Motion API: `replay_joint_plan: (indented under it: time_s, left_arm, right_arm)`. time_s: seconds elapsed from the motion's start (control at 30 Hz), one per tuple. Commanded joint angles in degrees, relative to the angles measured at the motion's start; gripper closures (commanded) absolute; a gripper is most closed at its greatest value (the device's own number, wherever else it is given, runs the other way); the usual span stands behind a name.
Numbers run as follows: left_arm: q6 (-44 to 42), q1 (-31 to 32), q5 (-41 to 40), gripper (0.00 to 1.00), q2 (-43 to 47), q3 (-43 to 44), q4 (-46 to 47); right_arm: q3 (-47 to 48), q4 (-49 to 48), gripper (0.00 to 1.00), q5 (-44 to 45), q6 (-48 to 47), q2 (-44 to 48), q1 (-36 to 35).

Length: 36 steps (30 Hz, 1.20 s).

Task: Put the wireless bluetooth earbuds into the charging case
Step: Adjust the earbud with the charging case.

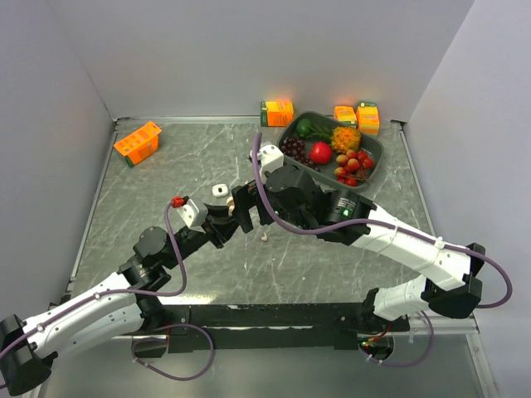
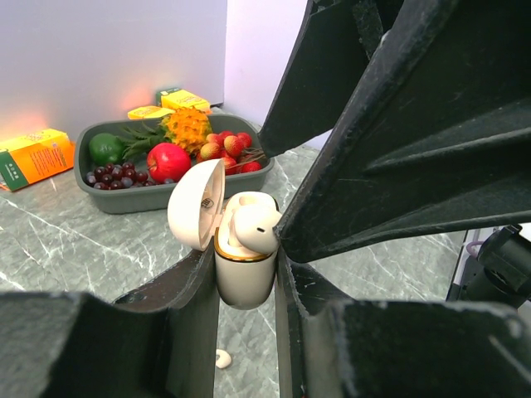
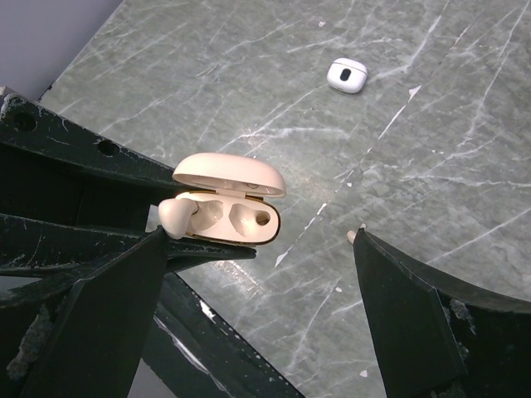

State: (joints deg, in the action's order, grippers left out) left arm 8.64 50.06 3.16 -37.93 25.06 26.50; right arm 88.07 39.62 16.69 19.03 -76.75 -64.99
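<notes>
- top external: the left fingers (image 1: 222, 222) and the right fingers (image 1: 247, 214) meet over the middle of the table (image 1: 166, 182). what sits between them is too small to read here. a loose earbud (image 1: 264, 238) lies on the table just near-right of them. a closed white case (image 1: 220, 191) stands just beyond, and the fruit tray (image 1: 375, 157) is far right.
- left wrist: the left fingers are clenched on the lower body of the beige charging case (image 2: 245, 274), holding it upright with its lid (image 2: 197, 203) swung open to the left. a beige earbud (image 2: 253, 225) sits high at the mouth and looks perched, not seated. the right fingers loom just to its right. i cannot tell whether they touch it.
- right wrist: the right fingers are spread wide and hold nothing. the case hangs to the left of the gap between them. the earbud pokes out of the left socket and the other socket (image 3: 253, 218) is empty.
- risks, as i judge them:
  - the perched earbud could tip out and drop to the table if the case is tilted or jolted.
  - a push from a broad finger could twist the case in its narrow grip or knock the lid shut on the stem.
  - the loose earbud is tiny and lies flat, so wide fingers may skid it away when they close.
</notes>
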Motion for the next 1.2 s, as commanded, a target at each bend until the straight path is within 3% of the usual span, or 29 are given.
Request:
replay_joint_plan:
  time_s: [0.0,0.8,1.03,1.17]
  left_arm:
    - [0.2,0.1,1.6,0.99,2.1,0.6,4.6]
    - [0.3,0.2,1.4,0.99,2.3,1.0,4.5]
    - [-0.3,0.1,-1.9,0.99,2.4,1.3,2.2]
    - [-0.9,0.1,-8.2,0.99,4.4,2.0,-3.9]
  right_arm:
    - [0.3,1.3,0.01,3.2,-0.1,0.4,1.8]
    - [-1.0,1.4,0.01,3.8,-0.6,2.0,4.4]
    - [-1.9,1.2,0.01,4.8,0.2,4.5,5.8]
    - [-12.4,-1.8,0.01,-1.4,4.1,7.5,12.8]
